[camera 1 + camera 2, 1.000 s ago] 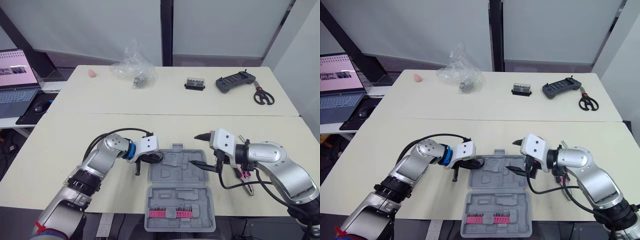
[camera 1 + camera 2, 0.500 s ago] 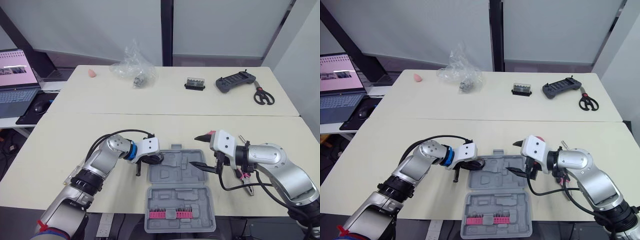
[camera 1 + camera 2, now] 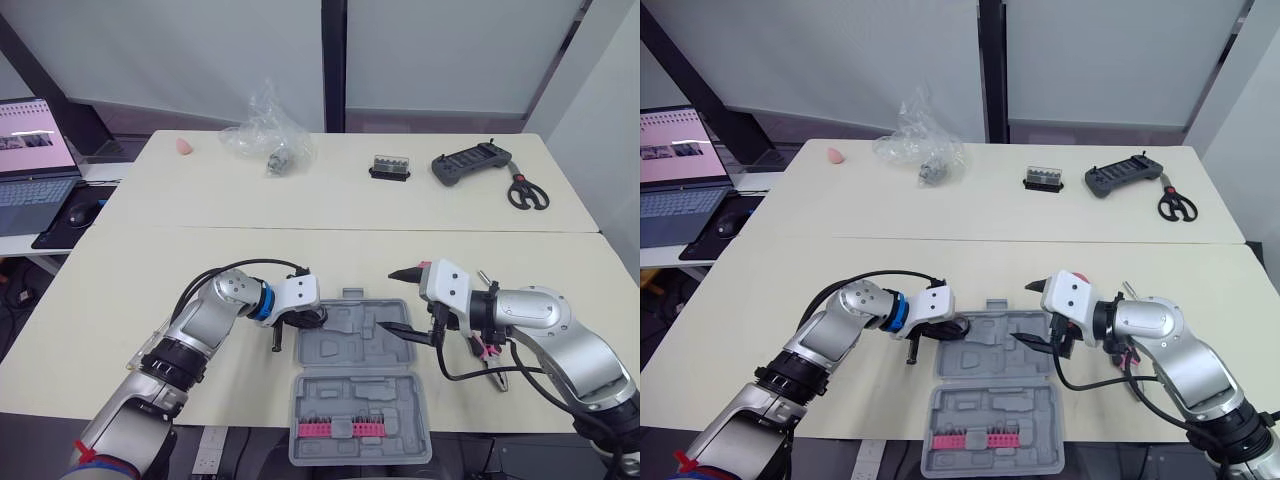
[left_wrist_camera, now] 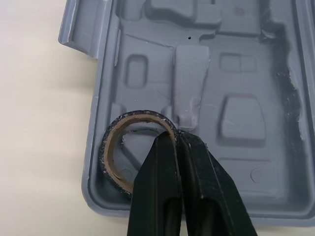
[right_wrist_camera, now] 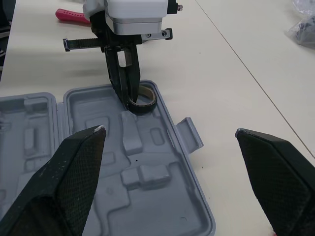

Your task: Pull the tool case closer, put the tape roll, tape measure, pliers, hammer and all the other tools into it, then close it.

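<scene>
The tape roll (image 4: 109,147) sits tilted in the far-left corner of the open tool case (image 3: 350,352), its cardboard core showing. The left gripper (image 4: 176,140) is clenched on the roll's wall, one black finger inside the ring and one outside, at the side of the ring that faces the middle of the case. It is not clear whether the roll rests on the moulded tray or hangs just above it.

Over the case's far-right edge, the right gripper (image 3: 390,300) is released, its two fingers spread wide and holding nothing, well apart from the roll. The case lies flat with both halves open. The far half holds empty moulded recesses, and the near half carries a row of pink bits (image 3: 340,428).

Just right of the case, pink-handled pliers (image 3: 487,350) lie partly under the right arm. On the table beyond the case are a crumpled plastic bag (image 3: 268,130), a small bit box (image 3: 389,167), a black controller (image 3: 470,162) and scissors (image 3: 527,192). Far to the left of the case stands a laptop (image 3: 30,165).
</scene>
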Controlling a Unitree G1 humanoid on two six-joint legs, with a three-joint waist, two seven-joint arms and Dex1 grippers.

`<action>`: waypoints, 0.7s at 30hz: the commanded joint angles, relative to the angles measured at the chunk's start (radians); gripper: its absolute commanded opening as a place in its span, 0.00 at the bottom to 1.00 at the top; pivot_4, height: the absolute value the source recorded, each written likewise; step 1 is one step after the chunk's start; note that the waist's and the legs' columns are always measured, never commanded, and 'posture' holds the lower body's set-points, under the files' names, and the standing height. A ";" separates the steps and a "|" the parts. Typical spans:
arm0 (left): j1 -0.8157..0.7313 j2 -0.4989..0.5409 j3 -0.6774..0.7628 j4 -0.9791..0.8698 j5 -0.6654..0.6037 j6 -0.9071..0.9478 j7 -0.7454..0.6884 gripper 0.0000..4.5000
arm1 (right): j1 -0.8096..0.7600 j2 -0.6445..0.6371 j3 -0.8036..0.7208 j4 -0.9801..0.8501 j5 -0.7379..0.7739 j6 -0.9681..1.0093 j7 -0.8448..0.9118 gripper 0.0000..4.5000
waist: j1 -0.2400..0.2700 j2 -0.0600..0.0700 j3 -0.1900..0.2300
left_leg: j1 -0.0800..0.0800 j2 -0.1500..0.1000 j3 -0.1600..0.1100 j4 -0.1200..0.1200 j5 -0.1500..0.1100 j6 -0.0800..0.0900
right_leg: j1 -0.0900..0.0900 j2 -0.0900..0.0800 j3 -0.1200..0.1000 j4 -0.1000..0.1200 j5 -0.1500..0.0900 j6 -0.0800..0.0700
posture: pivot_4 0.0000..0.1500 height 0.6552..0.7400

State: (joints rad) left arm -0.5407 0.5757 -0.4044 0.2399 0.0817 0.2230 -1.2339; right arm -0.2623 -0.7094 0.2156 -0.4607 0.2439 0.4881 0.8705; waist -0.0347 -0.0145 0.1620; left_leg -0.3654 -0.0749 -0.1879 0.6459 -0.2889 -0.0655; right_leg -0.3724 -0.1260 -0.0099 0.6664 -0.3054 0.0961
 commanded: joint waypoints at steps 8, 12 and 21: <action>-0.009 0.008 0.013 -0.015 -0.001 -0.024 0.022 0.56 | -0.014 0.010 -0.013 -0.009 -0.016 -0.020 0.001 1.00 | 0.000 0.000 0.000 | 0.000 0.000 0.000 0.000 0.000 0.000 | 0.000 0.000 0.000 0.000 0.000 0.000 | 1.00 1.00; -0.014 0.021 0.032 -0.035 -0.020 -0.013 0.013 0.56 | -0.024 0.019 -0.016 -0.005 -0.017 -0.019 -0.001 1.00 | 0.000 0.000 0.000 | 0.000 0.000 0.000 0.000 0.000 0.000 | 0.000 0.000 0.000 0.000 0.000 0.000 | 1.00 1.00; 0.054 0.047 0.170 -0.121 -0.137 -0.002 0.048 0.56 | -0.028 0.024 -0.019 0.011 -0.021 -0.028 0.003 1.00 | -0.001 0.000 0.000 | 0.000 0.000 0.000 0.000 0.000 0.000 | 0.000 0.000 0.000 0.000 0.000 0.000 | 1.00 1.00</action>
State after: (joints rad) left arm -0.5101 0.6174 -0.2819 0.1481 -0.0160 0.2389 -1.2042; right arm -0.2874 -0.6857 0.2159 -0.4342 0.2194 0.4859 0.8717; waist -0.0356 -0.0144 0.1619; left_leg -0.3653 -0.0748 -0.1881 0.6458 -0.2888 -0.0655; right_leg -0.3725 -0.1260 -0.0096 0.6664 -0.3054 0.0961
